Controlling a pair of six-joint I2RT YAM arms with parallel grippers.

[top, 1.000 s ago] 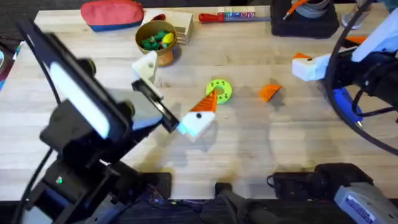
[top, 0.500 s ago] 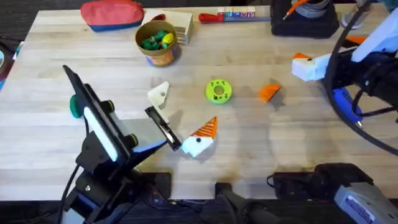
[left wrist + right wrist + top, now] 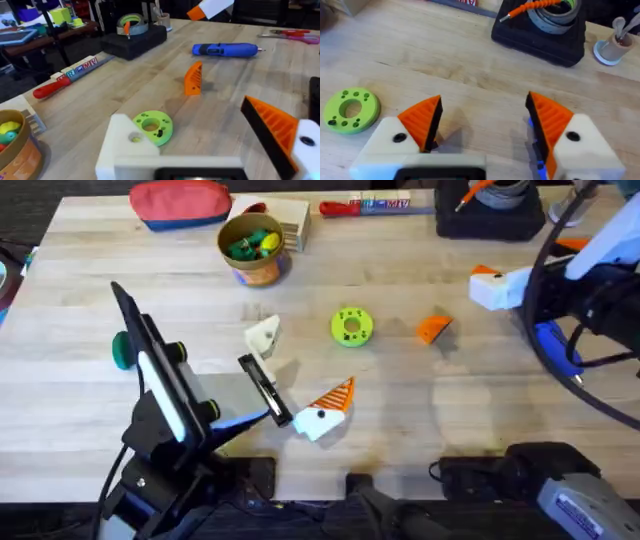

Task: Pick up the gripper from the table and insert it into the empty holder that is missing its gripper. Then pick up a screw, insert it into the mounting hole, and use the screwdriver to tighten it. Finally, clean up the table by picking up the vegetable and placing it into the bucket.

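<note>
left wrist view shows the screwdriver [image 3: 225, 49] whole; overhead half-hides it.

Both arms are black with black cables looping off them. The right gripper [image 3: 482, 127] has white blocky fingers [image 3: 580, 140] faced with orange ribbed pads, each fixed by a dark screw.

Bucket [image 3: 15, 145]: cut off at the left wrist view's edge.
Screwdriver [image 3: 556, 348]: partly hidden behind right arm cables.
Vegetable [image 3: 122, 350]: partly behind left arm.
</note>
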